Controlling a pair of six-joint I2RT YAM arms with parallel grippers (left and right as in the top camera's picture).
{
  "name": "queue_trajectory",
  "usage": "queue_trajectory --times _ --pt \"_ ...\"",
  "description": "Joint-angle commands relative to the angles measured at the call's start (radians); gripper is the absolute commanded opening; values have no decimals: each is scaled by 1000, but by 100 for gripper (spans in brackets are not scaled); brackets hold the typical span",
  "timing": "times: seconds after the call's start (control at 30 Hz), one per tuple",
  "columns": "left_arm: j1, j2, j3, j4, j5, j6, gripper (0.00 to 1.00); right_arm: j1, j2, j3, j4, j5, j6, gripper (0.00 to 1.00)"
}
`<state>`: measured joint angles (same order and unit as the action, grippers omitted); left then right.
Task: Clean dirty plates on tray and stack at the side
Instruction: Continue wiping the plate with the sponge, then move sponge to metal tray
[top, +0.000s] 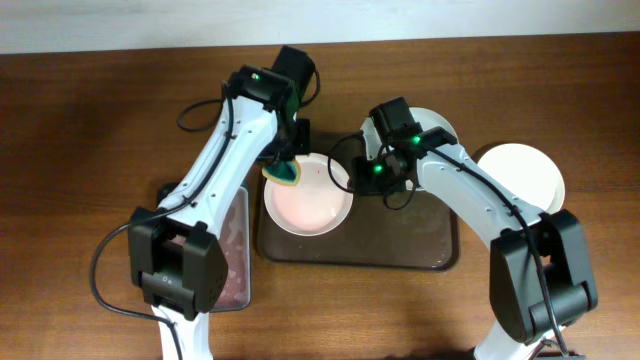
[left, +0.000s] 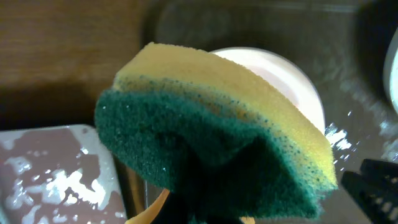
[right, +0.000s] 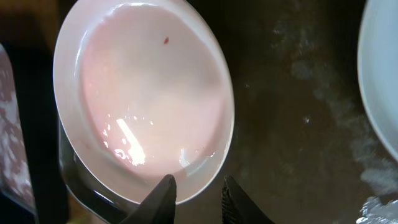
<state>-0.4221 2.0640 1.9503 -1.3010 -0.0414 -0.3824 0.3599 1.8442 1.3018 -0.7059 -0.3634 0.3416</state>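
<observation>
- The tray (top: 400, 250) lies at the middle of the bench (top: 100, 120), dark and wet.
- The metal pan (top: 238, 250) sits just beside the tray's left edge, partly under my left arm.
- The plates: one (top: 308, 205), wet with a pink film, lies at the tray's left end. A second (top: 440, 122) is at the tray's far-right corner, half hidden by my right arm. A third (top: 522, 175) rests on the bench just beside the tray's right edge.
- The sponge (top: 285, 173), yellow over green, hangs over the first plate's far-left rim.
- My left fingers (top: 283, 160) are clenched on the sponge.
- My right fingers (top: 352, 178) are slightly parted at that plate's right rim, grasping nothing.
</observation>
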Motion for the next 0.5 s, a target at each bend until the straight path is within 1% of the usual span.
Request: queue_trajectory --times 0.0,0.1,0.13,0.17,0.2,0.23,0.27,0.3,0.33,0.4,0.47 --pt "10 -14 -108 72 87 164 0 19 66 8 3 27 202 28" --pt "54 -14 -194 156 160 223 0 52 135 8 14 35 218 31" --pt "62 -14 -211 172 170 224 0 60 152 8 13 36 219 32" --pt "68 -14 -222 184 177 228 0 66 170 8 6 44 231 25" --pt "72 -14 -246 210 195 241 0 67 179 7 -8 63 240 8" --pt "72 -14 -267 229 222 243 0 67 180 8 -21 93 240 4" --pt "72 -14 -282 243 245 243 0 63 178 8 -35 124 240 4" --pt "72 -14 -319 273 306 243 0 51 175 8 -54 140 215 4" --pt "72 -14 -342 293 350 243 0 42 172 8 -59 141 175 4" --pt "72 -14 -405 356 467 242 0 31 170 8 -58 142 39 4" --pt "72 -14 -467 441 562 230 0 31 170 8 -68 173 -14 4"
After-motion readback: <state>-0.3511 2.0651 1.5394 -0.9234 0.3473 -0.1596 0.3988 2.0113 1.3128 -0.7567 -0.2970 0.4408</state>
